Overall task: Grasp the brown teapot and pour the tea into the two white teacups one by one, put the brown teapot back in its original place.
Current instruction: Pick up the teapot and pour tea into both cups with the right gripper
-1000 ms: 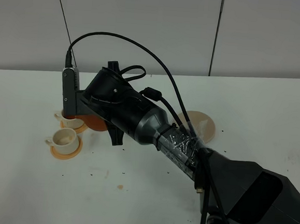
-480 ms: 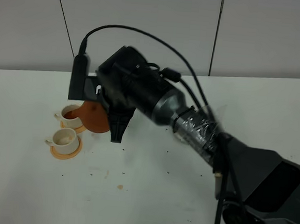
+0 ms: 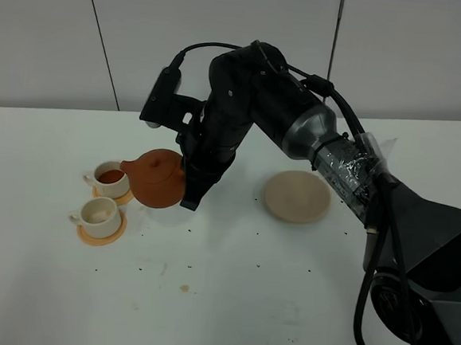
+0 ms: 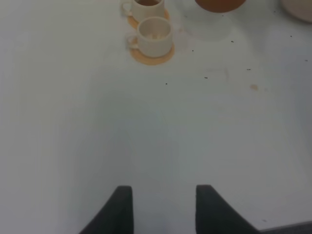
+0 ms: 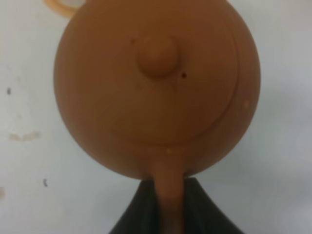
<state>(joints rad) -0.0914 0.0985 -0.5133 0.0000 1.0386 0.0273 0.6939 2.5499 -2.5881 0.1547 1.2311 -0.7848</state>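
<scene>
The brown teapot (image 3: 157,179) hangs in my right gripper (image 3: 188,187), which is shut on its handle; it is nearly level, its spout toward the far cup. In the right wrist view the teapot (image 5: 156,83) fills the frame, the handle between the fingers. The far white teacup (image 3: 111,178) on its orange saucer holds dark tea. The near white teacup (image 3: 99,214) on its orange saucer (image 3: 102,234) looks empty. The beige coaster (image 3: 296,197) lies bare to the right. My left gripper (image 4: 163,209) is open and empty above the table, the cups (image 4: 154,35) ahead of it.
Small dark specks and a brownish stain (image 3: 184,287) lie on the white table. The right arm's black body and cables (image 3: 252,94) rise above the teapot. A grey wall stands behind the table.
The right gripper has turned, tipping the teapot from pouring toward level. The far cup now shows dark tea. The beige coaster is now fully in view.
</scene>
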